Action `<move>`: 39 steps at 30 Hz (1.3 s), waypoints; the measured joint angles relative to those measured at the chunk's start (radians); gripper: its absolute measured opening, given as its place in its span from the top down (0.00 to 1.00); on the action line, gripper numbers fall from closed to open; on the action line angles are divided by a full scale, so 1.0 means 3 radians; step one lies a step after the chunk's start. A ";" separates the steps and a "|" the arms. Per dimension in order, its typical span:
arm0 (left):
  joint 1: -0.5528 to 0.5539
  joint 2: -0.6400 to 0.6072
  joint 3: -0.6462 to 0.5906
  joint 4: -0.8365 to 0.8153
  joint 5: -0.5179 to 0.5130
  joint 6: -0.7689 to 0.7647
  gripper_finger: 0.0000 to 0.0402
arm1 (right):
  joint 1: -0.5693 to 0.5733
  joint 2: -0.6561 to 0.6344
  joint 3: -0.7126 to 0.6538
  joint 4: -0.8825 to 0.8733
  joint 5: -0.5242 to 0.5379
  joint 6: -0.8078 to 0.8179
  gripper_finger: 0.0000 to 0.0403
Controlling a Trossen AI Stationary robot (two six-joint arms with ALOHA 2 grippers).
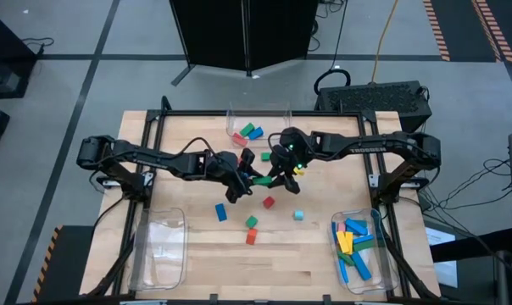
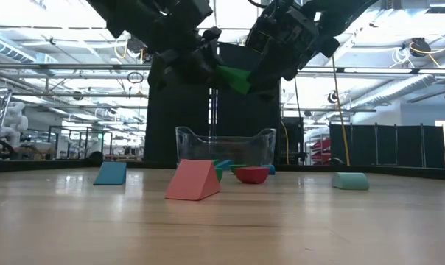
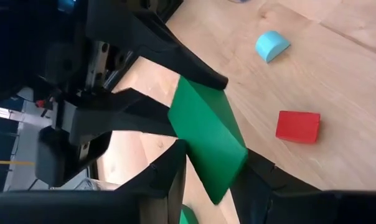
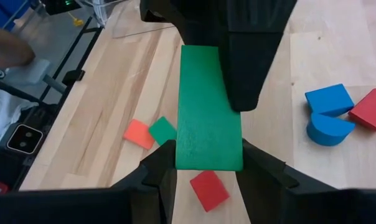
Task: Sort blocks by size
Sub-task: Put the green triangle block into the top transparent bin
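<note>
A long green block (image 1: 260, 180) hangs above the middle of the table between my two grippers, which face each other. My left gripper (image 1: 246, 176) comes from the table's left and is shut on one end (image 3: 214, 152). My right gripper (image 1: 277, 174) comes from the right and is shut on the other end (image 4: 206, 146). In the low view the green block (image 2: 233, 79) is well clear of the tabletop. Loose blocks lie below: blue (image 1: 221, 212), red (image 1: 269, 202), cyan (image 1: 298, 215), green (image 1: 252, 221), red (image 1: 251, 236). My left gripper pinches the green block's left end by its two long sides (image 3: 197, 163) between its two fingers. The fingers slant down from the table's left and lie along the block. The block is lifted clear of the table. My right gripper pinches the block's other end by its two long sides (image 4: 189, 155) between its two fingers. The fingers slant down from the table's right and lie along the block, which runs out toward the left gripper's fingers (image 4: 250, 68).
A clear bin (image 1: 258, 112) at the far middle holds a few blocks. A clear bin (image 1: 158, 246) stands near left. A clear bin (image 1: 358, 269) near right holds several long blocks. A green block (image 1: 265, 156) and a yellow one (image 1: 299, 170) lie by the grippers.
</note>
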 joint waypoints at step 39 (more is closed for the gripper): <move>0.0021 -0.0011 0.0003 0.0155 -0.0589 -0.0178 0.94 | -0.0093 0.0001 0.0003 0.0106 0.0461 0.0421 0.49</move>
